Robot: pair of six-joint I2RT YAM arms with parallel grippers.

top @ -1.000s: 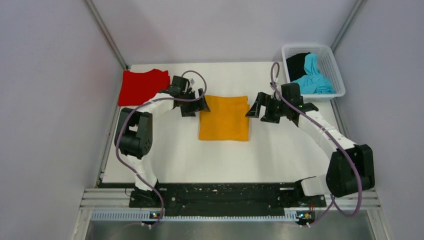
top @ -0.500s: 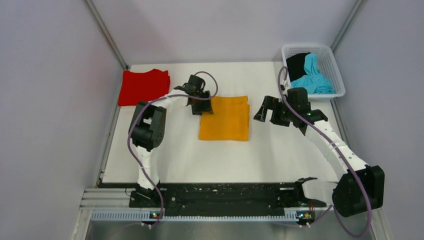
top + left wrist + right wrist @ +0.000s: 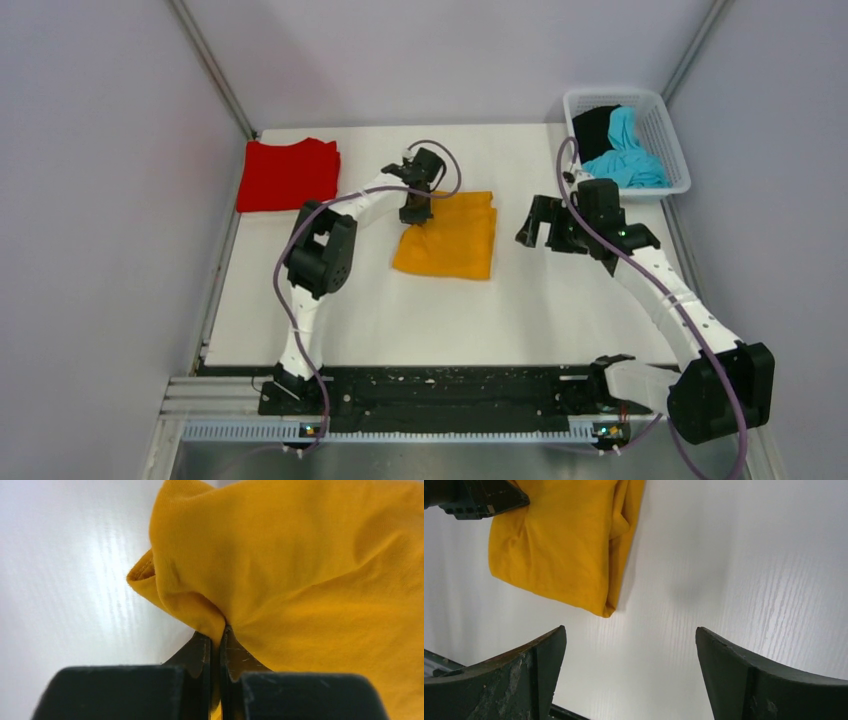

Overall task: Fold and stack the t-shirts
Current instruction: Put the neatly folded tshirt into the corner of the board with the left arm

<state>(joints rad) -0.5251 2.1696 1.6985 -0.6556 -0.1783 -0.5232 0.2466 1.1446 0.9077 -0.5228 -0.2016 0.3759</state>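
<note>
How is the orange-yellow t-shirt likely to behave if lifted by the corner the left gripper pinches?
Probably floppy: the orange-yellow t-shirt puckers where the left gripper pinches it. Its folded layers, visible in the right wrist view, would likely sag apart. It seems light: a small pinch appears to lift its corner.

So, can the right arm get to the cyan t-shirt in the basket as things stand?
Probably yes. The right hand is open and holds nothing. The basket is open on top and sits just beyond it. The cyan t-shirt lies uppermost there, beside the black t-shirt. Nothing stands between them.
</note>
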